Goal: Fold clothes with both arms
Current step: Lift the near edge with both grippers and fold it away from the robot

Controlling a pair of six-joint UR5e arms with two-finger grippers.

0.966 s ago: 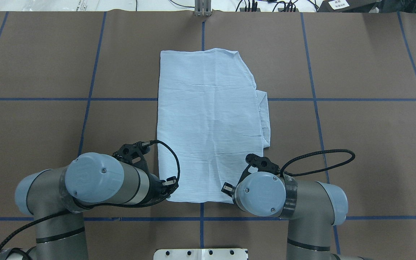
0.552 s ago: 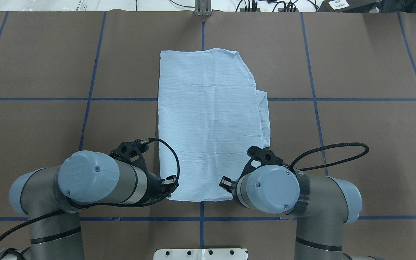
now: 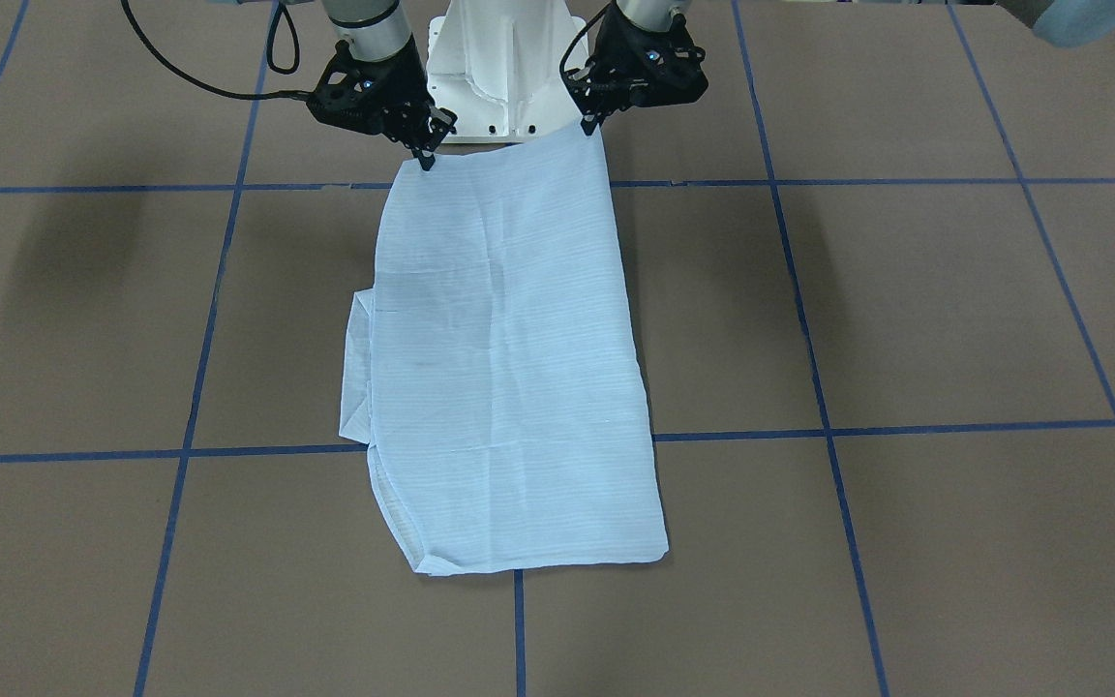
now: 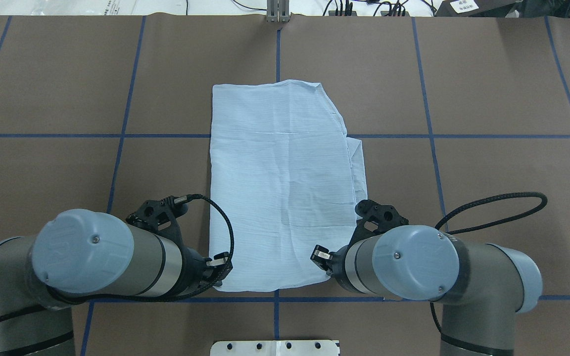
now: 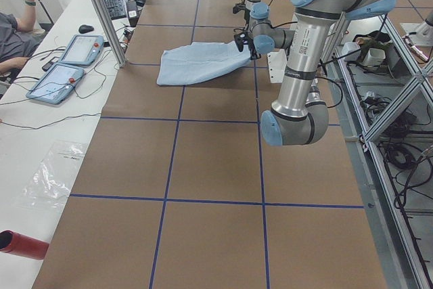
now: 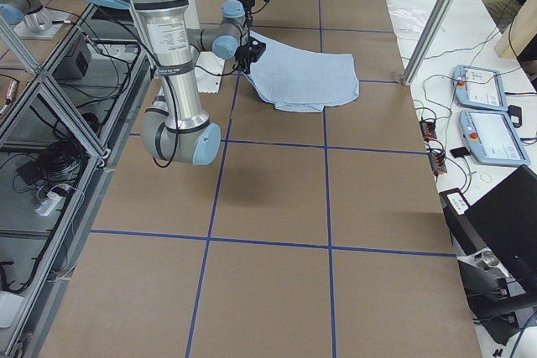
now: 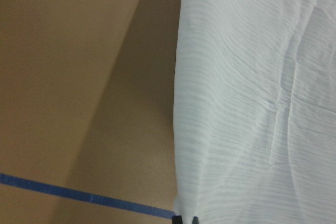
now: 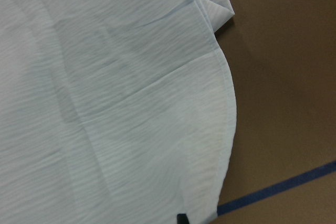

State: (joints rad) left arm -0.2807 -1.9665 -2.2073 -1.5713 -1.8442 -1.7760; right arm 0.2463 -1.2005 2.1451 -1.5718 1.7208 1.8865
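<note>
Two near corners of the shirt (image 4: 285, 183) pinched: left gripper (image 3: 598, 126) clenched on its 7 o'clock corner, right gripper (image 3: 425, 157) on 5 o'clock, overhead view; shirt folded at worktop (image 4: 488, 99) centre, near edge raised

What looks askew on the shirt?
A folded layer pokes out past the shirt's long edge on the robot's right, about mid-length, breaking the rectangle. That side's far edge also slants.

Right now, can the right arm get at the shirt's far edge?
Probably yes: nothing blocks the way, though the right fingers pinch the shirt's near corner, which would come along.
</note>
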